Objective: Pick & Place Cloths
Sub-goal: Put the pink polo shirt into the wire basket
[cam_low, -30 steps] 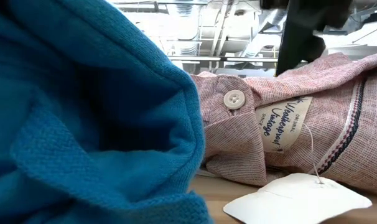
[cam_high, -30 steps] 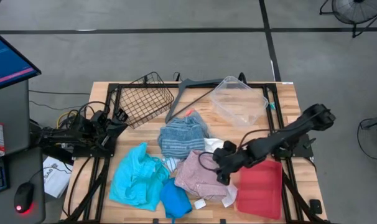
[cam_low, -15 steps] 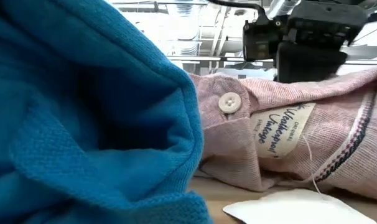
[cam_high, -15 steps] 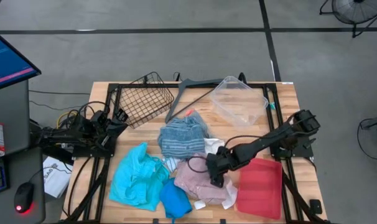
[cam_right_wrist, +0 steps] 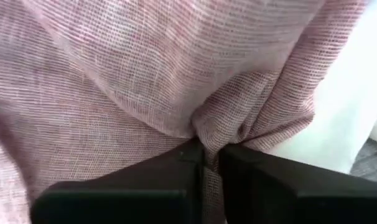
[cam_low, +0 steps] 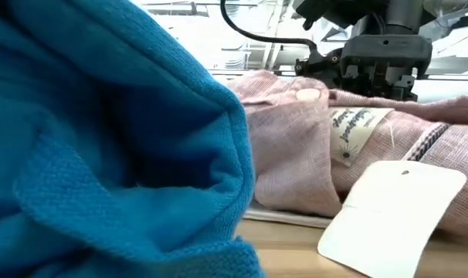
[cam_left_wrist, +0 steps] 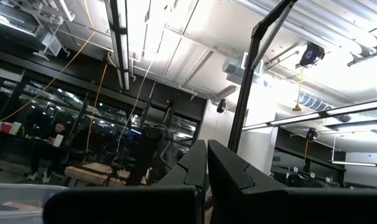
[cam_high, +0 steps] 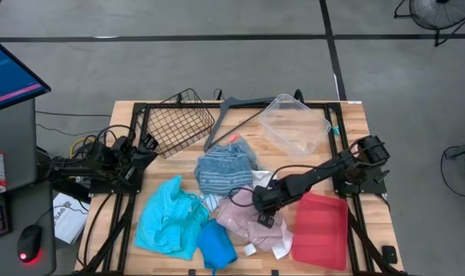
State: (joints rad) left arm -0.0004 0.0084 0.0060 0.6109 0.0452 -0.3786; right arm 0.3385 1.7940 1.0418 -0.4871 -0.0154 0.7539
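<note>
Pinching a fold of the pink shirt [cam_right_wrist: 176, 81], the right gripper [cam_high: 261, 207] has its 2 dark fingers [cam_right_wrist: 170, 168] closed almost together on the fabric, near the middle of the table [cam_high: 355, 115]. In the low view the shirt's cream neck label [cam_low: 350, 133] carries script lettering too tilted to read, a pale button [cam_low: 306, 94] sits beside it, and a blank white hang tag [cam_low: 392, 205] leans against the cloth. A bright blue cloth [cam_low: 103, 147] fills the left of that view, close to the camera.

From above, a turquoise cloth [cam_high: 167, 215] lies at the near left, the blue-white striped cloth [cam_high: 223, 169] lies farther back at the centre, and a white cloth [cam_high: 263, 179] shows just beside the pink shirt. A black wire basket [cam_high: 179, 121] tilts at the far left and a clear plastic bin [cam_high: 295, 124] sits at the far right; neither visibly holds any cloth. A red tray [cam_high: 321, 230] lies at the near right with nothing on it.

The left gripper [cam_high: 144, 146], at the table's left edge, has its fingers closed together on nothing.
</note>
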